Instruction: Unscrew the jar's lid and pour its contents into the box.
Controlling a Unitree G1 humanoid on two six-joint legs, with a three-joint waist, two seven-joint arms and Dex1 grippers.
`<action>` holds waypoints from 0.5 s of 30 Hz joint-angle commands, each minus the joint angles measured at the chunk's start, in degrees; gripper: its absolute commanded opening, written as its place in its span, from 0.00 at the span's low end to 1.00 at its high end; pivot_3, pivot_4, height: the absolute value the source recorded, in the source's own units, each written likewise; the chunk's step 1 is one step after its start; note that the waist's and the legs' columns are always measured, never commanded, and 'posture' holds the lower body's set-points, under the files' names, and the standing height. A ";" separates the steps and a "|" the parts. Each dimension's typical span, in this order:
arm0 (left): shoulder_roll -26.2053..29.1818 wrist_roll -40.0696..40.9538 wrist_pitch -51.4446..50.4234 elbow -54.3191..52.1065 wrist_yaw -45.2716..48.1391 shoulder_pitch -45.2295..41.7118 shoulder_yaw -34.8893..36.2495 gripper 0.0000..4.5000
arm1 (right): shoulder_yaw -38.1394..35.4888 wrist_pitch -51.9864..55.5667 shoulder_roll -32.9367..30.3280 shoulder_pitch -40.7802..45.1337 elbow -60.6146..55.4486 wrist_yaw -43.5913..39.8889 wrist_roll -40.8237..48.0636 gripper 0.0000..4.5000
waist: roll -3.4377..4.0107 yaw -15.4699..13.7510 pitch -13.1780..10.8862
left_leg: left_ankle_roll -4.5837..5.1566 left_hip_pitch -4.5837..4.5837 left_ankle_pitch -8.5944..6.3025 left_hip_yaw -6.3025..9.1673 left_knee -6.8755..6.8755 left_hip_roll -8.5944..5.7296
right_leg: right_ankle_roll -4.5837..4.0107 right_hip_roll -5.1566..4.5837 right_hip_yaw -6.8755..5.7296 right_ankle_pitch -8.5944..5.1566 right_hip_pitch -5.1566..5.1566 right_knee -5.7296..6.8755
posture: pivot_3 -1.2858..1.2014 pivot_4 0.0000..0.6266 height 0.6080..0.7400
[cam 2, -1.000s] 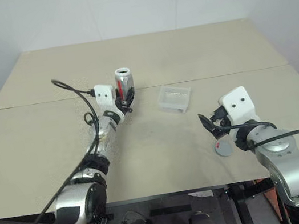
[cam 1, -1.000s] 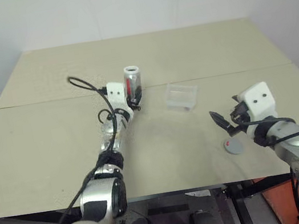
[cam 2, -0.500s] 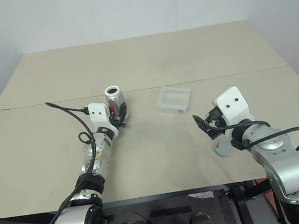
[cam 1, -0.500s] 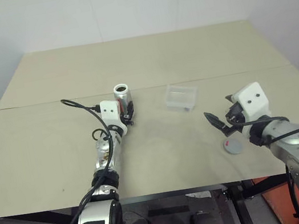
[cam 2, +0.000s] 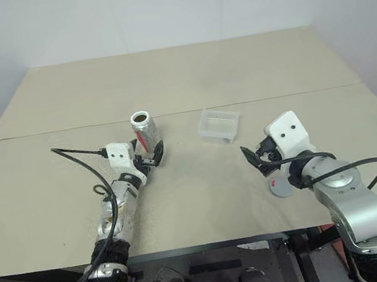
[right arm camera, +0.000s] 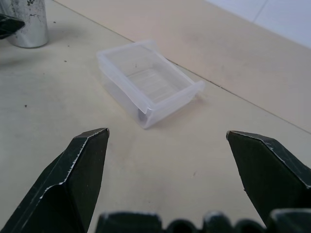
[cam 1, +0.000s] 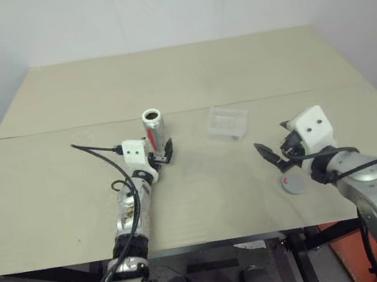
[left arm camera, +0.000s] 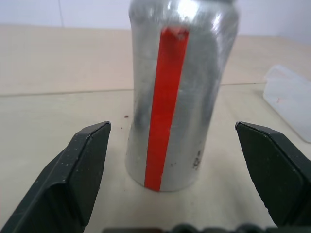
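I have the jar (cam 1: 153, 128) standing upright and open-mouthed on the worktop (cam 1: 184, 76), well to the left of the box (cam 1: 228, 121). My left tool (cam 1: 163, 153) sits just in front of the jar, its black fingers (left arm camera: 82, 167) spread wide on either side and gripping nothing. My right tool (cam 1: 273, 154) is wide open and empty too, nearer me than the box, with the lid (cam 1: 294, 183) lying flat beneath it. I judge the unscrewing done; whether anything was poured I cannot tell.
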State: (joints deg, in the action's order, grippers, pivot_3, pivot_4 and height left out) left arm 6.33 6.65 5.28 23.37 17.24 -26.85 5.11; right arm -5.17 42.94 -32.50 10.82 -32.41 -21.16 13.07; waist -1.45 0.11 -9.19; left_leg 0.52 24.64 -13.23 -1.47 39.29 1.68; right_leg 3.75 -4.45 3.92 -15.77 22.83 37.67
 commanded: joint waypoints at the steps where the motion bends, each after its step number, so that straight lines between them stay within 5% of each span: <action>1: 3.21 0.39 -3.06 -12.39 1.42 4.42 -0.27 0.99 | -0.48 -2.63 -1.05 1.32 -0.21 -0.84 -0.83 1.00 | 0.00 0.16 0.00 | 0.00 -0.02 0.00 0.00 0.00 0.00 | 0.00 0.00 0.00 0.00 -0.01 0.00 | 0.52 0.24 1.00; 7: 15.32 8.70 -13.27 -30.87 8.70 14.13 6.18 0.99 | -6.22 -8.02 -8.11 -2.43 0.29 -10.58 1.81 1.00 | 0.01 0.69 0.00 | 0.00 -0.08 0.00 0.23 -0.07 0.06 | 0.00 0.00 0.05 0.00 -0.01 0.01 | 0.52 0.24 1.00; 15: 29.77 24.66 -21.02 -38.90 26.38 22.78 14.18 0.99 | -21.36 -23.39 -20.57 -15.02 6.99 -32.05 5.75 1.00 | 0.01 0.38 -0.01 | 0.07 -0.76 -0.06 -0.12 -0.14 0.15 | -0.05 -0.02 -0.02 0.01 -0.78 -0.57 | 0.52 0.24 1.00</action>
State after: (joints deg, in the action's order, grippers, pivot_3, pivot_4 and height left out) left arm 35.01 28.75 -14.38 -13.08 42.24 -4.14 17.40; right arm -22.36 22.87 -51.58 -4.20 -25.94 -50.02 17.22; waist -1.44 0.49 -9.19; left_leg 0.58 23.74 -13.28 -1.65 39.13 1.86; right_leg 3.66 -4.44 3.93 -15.73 21.95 37.11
